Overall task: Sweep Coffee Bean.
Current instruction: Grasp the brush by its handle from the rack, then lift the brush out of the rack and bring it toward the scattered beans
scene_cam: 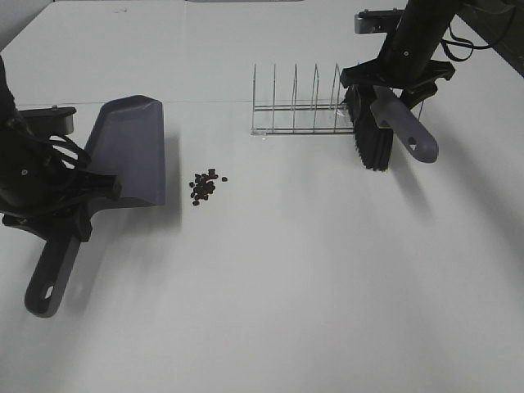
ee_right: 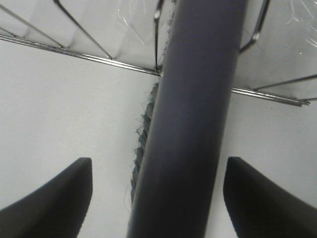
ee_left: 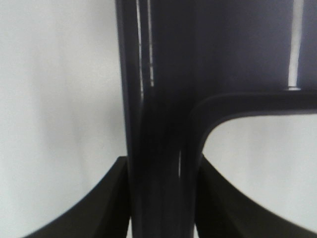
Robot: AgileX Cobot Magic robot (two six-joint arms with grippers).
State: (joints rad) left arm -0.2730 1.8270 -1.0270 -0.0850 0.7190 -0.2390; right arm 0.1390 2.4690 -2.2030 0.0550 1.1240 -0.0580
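From above we see a smooth grey plastic dustpan [scene_cam: 131, 151] near the table's [scene_cam: 286, 286] left edge, and the coffee beans [scene_cam: 205, 186], tiny dark ovals clustered just beside its blade. A bristled brush [scene_cam: 375, 147] stands beside a wire rack [scene_cam: 295, 106]. At the left wrist, the left gripper [ee_left: 163, 166] clamps the glossy dustpan handle. At the right wrist, the right gripper [ee_right: 158, 171] straddles the brush handle, fingers wide, not touching.

The coffee beans [scene_cam: 205, 185] are too small to count, the dustpan [ee_left: 158, 124] blurred.
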